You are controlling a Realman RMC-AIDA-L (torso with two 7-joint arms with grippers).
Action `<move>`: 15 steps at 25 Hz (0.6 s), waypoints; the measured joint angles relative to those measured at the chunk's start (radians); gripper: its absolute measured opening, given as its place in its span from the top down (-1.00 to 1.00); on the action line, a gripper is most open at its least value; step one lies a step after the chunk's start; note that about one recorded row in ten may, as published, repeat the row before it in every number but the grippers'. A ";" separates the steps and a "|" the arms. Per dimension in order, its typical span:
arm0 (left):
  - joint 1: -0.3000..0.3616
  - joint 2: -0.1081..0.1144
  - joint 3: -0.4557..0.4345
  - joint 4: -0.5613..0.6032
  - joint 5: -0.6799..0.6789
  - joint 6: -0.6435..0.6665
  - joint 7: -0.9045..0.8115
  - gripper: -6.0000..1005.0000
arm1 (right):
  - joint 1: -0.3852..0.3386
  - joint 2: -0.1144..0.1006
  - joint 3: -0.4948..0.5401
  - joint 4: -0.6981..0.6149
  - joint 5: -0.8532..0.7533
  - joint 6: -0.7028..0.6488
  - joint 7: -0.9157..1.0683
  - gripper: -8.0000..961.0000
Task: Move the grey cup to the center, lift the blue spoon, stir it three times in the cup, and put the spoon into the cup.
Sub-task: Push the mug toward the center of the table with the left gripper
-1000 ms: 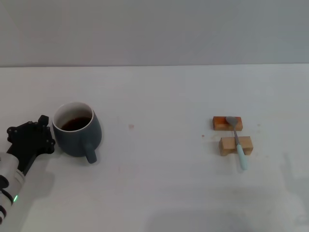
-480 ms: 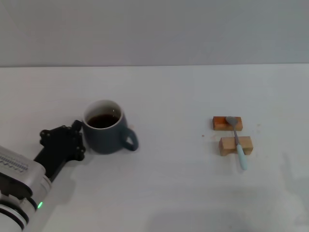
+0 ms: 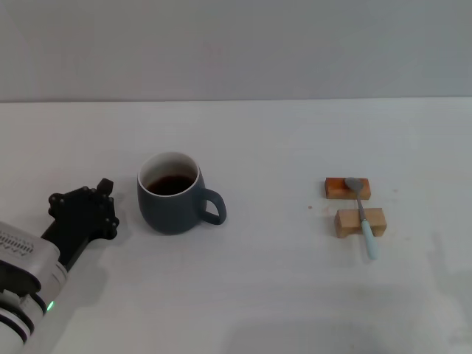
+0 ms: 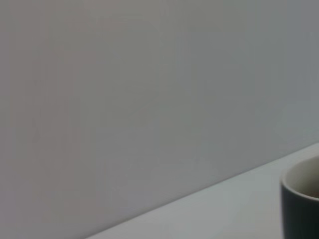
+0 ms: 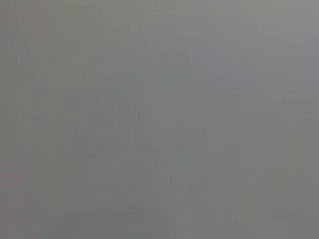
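1. Cup [image 3: 173, 194] has shifted right since a second ago: it was at far left of the head frame, now sits left of middle, handle swung round to point right instead of toward the lower edge.
2. My left gripper [image 3: 82, 215] was touching the cup half a second ago; now it has backed off toward lower left, clear gap between it and the cup. I read that as the push or carry being paused and the cup let go.
3. Left gripper fingers: they are together, only the dark body shows. It grips nothing.
4. Cup stands upright, dark liquid inside, no spill visible. The left wrist view catches only its rim at the lower right corner.
5. My judgement: the cup is still somewhat left of true center, so the first step is not done yet. Pushing the cup again is next.
6. Spoon [image 3: 362, 213] has not moved: right side of frame, lying across the blocks, bowl on the far block [image 3: 346, 188], handle over the near block [image 3: 360, 222] with its tip past it.
7. Right gripper not in view; the right wrist view shows nothing usable.
8. Counts: one cup, one spoon, two wooden blocks, one gripper visible.
9. All of it sits on a white table [image 3: 280, 287].
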 joint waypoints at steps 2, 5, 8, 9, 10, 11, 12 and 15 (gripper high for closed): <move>-0.003 0.000 -0.003 0.004 0.000 -0.001 0.000 0.99 | 0.000 0.000 0.000 0.000 0.000 0.001 0.000 -0.36; -0.018 0.000 -0.008 0.005 0.000 -0.002 0.000 0.99 | 0.000 0.000 0.000 0.000 0.000 0.001 0.000 -0.35; -0.026 -0.002 0.001 -0.002 0.005 -0.003 0.000 0.99 | 0.000 0.000 0.000 0.000 0.000 0.001 0.000 -0.35; -0.028 -0.003 0.005 -0.003 0.006 -0.003 0.000 0.99 | 0.000 0.000 0.000 0.000 0.000 0.001 0.000 -0.35; -0.028 -0.003 0.005 -0.003 0.006 -0.003 0.000 0.99 | 0.000 0.000 0.000 0.000 0.000 0.001 0.000 -0.35; -0.030 -0.004 0.011 -0.008 0.007 -0.004 0.000 0.99 | 0.001 0.000 0.000 0.000 0.000 0.001 0.000 -0.35; -0.031 -0.005 0.015 -0.014 0.008 -0.006 0.000 0.99 | 0.001 0.000 0.000 0.000 0.000 0.001 0.000 -0.35; -0.032 -0.005 0.025 -0.026 0.008 -0.012 0.000 0.99 | 0.003 0.000 0.000 0.000 0.000 0.002 0.000 -0.35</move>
